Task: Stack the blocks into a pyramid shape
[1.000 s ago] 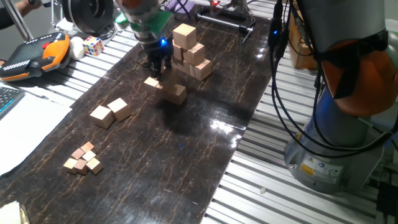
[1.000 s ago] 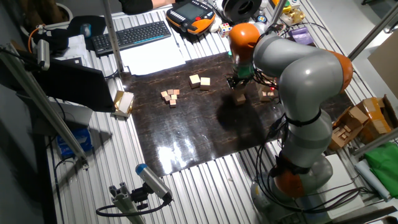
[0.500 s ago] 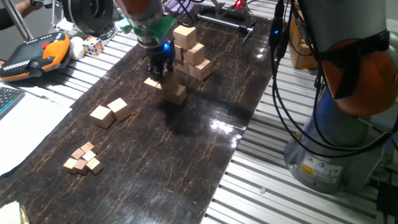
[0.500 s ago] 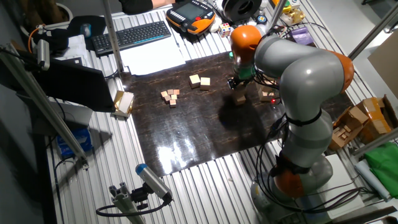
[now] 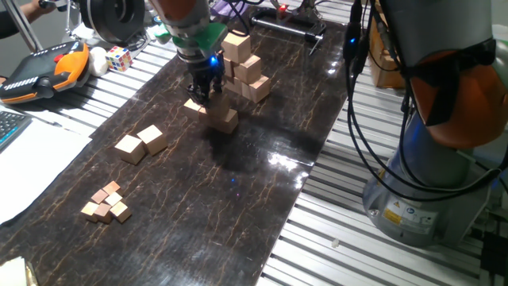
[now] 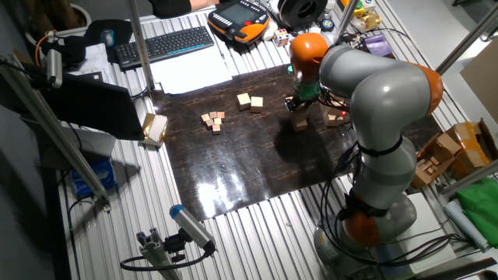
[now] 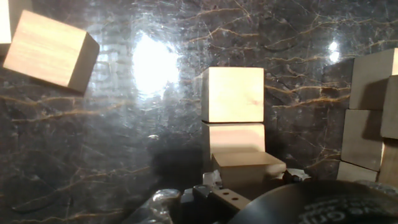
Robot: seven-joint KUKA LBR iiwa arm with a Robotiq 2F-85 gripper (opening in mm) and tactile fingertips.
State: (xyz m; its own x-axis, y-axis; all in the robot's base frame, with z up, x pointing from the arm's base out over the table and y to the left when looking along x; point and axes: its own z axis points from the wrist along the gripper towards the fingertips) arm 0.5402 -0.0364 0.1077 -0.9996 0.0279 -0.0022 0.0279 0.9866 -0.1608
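Blocks: a small start of the pyramid [image 5: 223, 117] sits upper centre of the frame, my gripper [image 5: 203, 89] just above it.

My fingers are pinching a block; the hand view shows blocks [image 7: 232, 94] lined up below me. I judge placing wants a square, gentle descent with edges aligned. I count two loose blocks [image 5: 140, 143] at left, one by the pile, a taller stack [image 5: 242, 67] behind, and about five tiny cubes [image 5: 106, 202] lower left.

A dark marbled mat [image 5: 238, 199] covers a ribbed metal table [image 5: 317, 254], glossy with glare.
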